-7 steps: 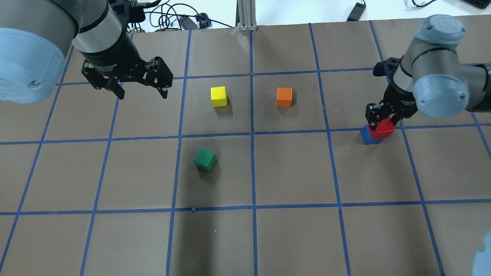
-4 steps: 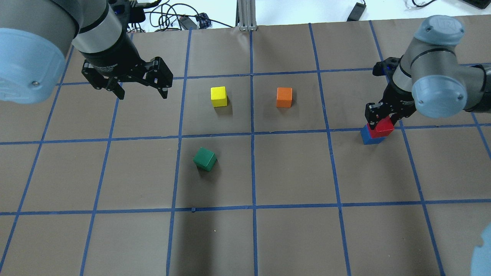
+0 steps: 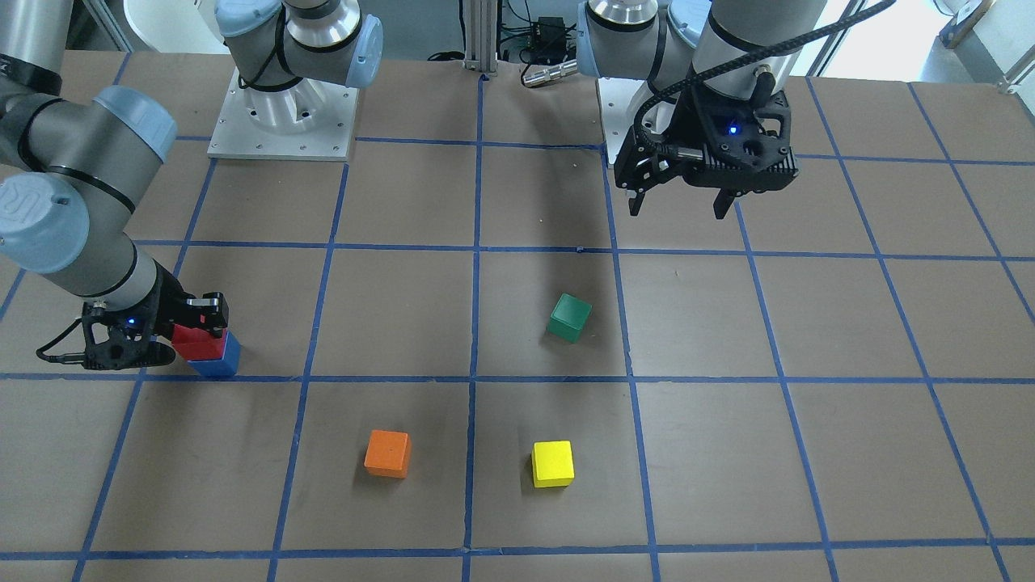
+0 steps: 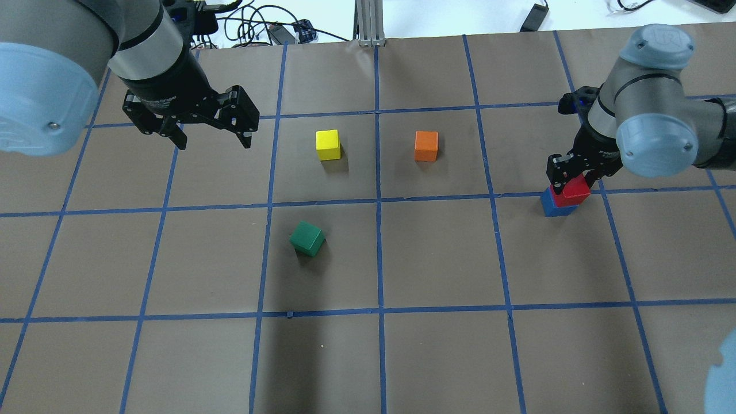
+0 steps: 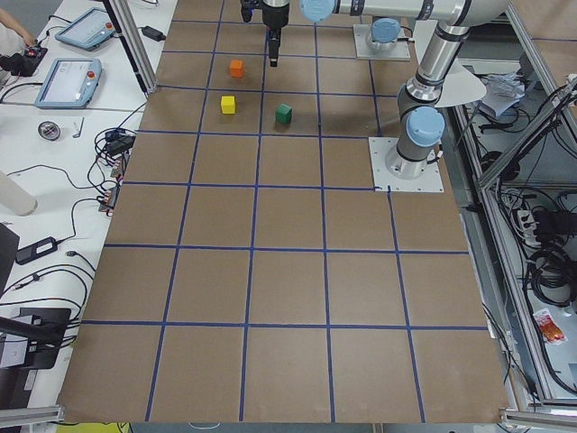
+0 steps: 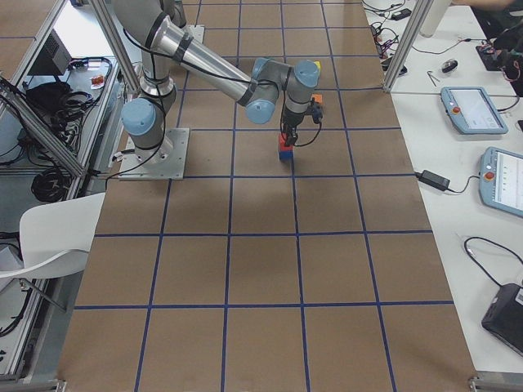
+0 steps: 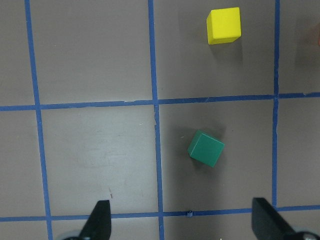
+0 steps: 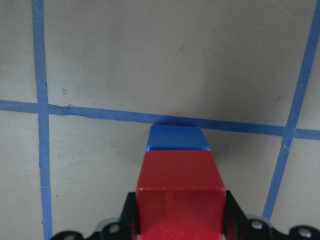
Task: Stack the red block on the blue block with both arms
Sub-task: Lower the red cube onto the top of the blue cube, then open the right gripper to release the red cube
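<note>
**At three o'clock on the table, red sits on blue in the right gripper's grasp**

At ten o'clock in the overhead view, the left arm reaches in from the near corner. Its wrist points down and the left gripper (image 4: 214, 138) hangs above the table (image 4: 437, 259) with its fingers spread wide and nothing between them. Its wrist camera looks straight down past both fingertips at the green block (image 7: 206, 148), which is turned askew to the blue tape grid.

Three loose cubes lie between the two arms. The green block (image 4: 307, 238) is at eight o'clock, the yellow block (image 4: 328, 144) at eleven and the orange block (image 4: 426, 145) at one. All three are well apart from each other and from the stack.

At three o'clock, the right arm folds in from the side, elbow high and wrist dropped low. The right gripper (image 4: 572, 183) has its fingers closed against two opposite faces of the red block (image 4: 575, 194). The red block sits on the blue block (image 4: 555, 206), shifted slightly off square, so a strip of blue top shows past it in the wrist view. The blue block stands on the table just beside a tape line.
</note>
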{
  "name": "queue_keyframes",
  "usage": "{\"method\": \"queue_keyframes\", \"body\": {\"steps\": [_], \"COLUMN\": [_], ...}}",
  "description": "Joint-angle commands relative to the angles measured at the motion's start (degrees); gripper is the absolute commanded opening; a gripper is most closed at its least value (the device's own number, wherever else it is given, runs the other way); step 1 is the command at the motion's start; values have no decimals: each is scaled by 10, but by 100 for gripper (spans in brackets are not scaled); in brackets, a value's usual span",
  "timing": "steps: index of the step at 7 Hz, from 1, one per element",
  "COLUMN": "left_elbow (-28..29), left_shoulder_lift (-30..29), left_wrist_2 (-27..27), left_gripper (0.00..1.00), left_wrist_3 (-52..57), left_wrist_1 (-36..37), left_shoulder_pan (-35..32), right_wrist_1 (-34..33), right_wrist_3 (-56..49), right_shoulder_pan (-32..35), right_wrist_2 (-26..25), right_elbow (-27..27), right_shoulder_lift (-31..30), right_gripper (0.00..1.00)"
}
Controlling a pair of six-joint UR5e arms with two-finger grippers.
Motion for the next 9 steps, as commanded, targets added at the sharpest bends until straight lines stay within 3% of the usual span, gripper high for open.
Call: {"method": "queue_keyframes", "body": {"steps": [1, 2, 5, 9], "left_elbow": [0, 0, 0, 0], "left_shoulder_lift": [-1, 0, -1, -1], "left_wrist_2": [0, 0, 0, 0], "left_gripper": [100, 100, 100, 100], "left_wrist_3": [0, 0, 0, 0], "left_wrist_1": [0, 0, 0, 0], "left_shoulder_pan": [0, 0, 0, 0], "right_wrist_1": [0, 0, 14, 161], "right_wrist_3": [-1, -1, 1, 49], "right_shoulder_pan": [0, 0, -1, 13], "right_wrist_2": [0, 0, -5, -5], "right_elbow": [1, 1, -20, -90], "right_shoulder_lift": [0, 1, -8, -91], "right_gripper": [91, 98, 100, 100]}}
